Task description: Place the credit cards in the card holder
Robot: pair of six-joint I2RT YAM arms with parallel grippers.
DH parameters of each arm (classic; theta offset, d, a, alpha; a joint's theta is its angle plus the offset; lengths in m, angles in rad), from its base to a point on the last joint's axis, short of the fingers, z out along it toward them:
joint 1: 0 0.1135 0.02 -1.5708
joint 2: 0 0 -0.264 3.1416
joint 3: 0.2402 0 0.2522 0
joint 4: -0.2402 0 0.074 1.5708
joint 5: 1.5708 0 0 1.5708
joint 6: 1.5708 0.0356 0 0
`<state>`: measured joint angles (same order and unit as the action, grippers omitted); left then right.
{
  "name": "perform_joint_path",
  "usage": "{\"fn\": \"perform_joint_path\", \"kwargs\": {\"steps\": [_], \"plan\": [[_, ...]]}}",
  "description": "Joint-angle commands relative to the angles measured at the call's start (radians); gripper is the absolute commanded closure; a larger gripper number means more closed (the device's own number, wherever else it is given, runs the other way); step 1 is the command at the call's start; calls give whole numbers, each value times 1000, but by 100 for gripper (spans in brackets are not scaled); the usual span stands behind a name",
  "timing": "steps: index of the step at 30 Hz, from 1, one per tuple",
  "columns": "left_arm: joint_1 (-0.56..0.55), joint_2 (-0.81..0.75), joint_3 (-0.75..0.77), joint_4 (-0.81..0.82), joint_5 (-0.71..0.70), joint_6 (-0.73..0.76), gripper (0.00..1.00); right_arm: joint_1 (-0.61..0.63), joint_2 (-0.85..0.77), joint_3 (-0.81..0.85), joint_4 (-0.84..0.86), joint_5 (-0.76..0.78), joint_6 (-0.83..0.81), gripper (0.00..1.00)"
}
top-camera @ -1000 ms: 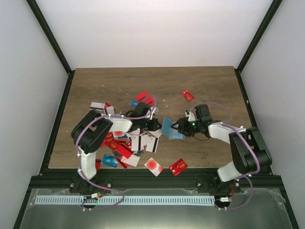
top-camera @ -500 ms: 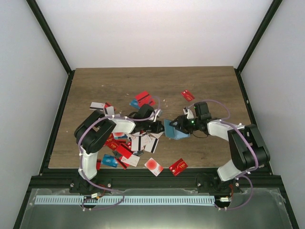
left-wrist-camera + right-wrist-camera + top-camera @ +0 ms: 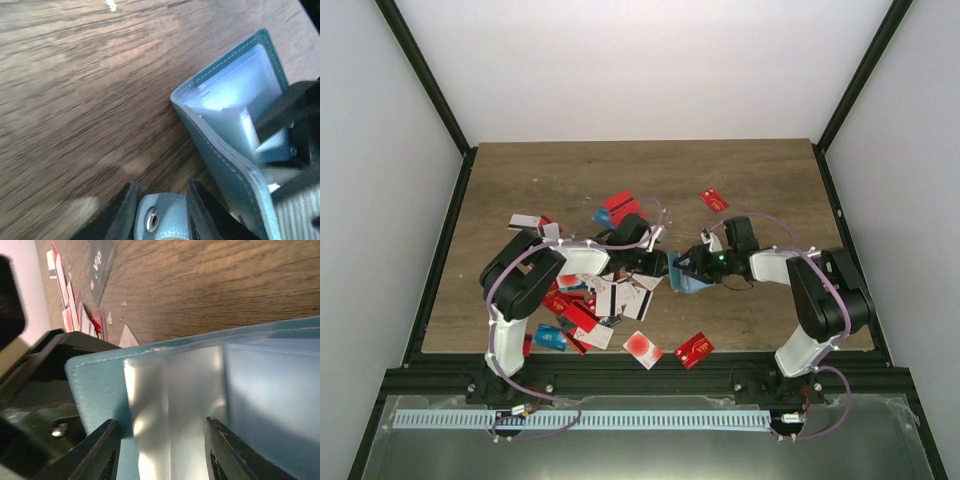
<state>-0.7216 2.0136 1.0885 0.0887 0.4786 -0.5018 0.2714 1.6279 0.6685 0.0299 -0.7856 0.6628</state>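
**A:** How far along are we with the credit cards (image 3: 582, 305)?

**B:** Near the start, we judge. We see none in the card holder (image 3: 232, 97). Its pale pockets look empty in both wrist views, though part of the inside is hidden from us.

**A:** And where is the holder itself?

**B:** At the middle of the counter (image 3: 550, 180), folded open between our two claws and seemingly propped on its edge. Our right claw (image 3: 160, 440) pinches it across the clear pocket. Our left claw (image 3: 160, 212) has its jaws a little apart astride the snap tab (image 3: 152, 220). Whether they press on the tab, we cannot tell.

**A:** So what is left?

**B:** Nearly all of it. Most cards lie in a loose, overlapping heap on the left side, by our left arm. A few lie apart:
- a red card (image 3: 714, 200) beyond the holder
- a second red card (image 3: 693, 349) near the front edge
- a white card with a red dot (image 3: 642, 348) just beside that one

Each needs lifting and sliding into a pocket.

**A:** The surface?

**B:** Brown wood grain, matt, with a few pale flecks. We think thin cards lying flat on it will be awkward to get under.

**A:** And the room?

**B:** Plain white walls on three sides, with black frame posts (image 3: 423, 70) at the corners. A grey metal rail (image 3: 620, 418) runs along the near edge below our bases.
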Motion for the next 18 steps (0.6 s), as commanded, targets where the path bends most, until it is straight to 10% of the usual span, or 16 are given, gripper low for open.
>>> {"fn": "perform_joint_path", "kwargs": {"steps": [1, 18], "plan": [[3, -82, -32, -174, -153, 68, 66, -3, 57, 13, 36, -25, -16, 52], [-10, -452, -221, -389, -347, 88, 30, 21, 158, 86, -145, 172, -93, 53]]}}
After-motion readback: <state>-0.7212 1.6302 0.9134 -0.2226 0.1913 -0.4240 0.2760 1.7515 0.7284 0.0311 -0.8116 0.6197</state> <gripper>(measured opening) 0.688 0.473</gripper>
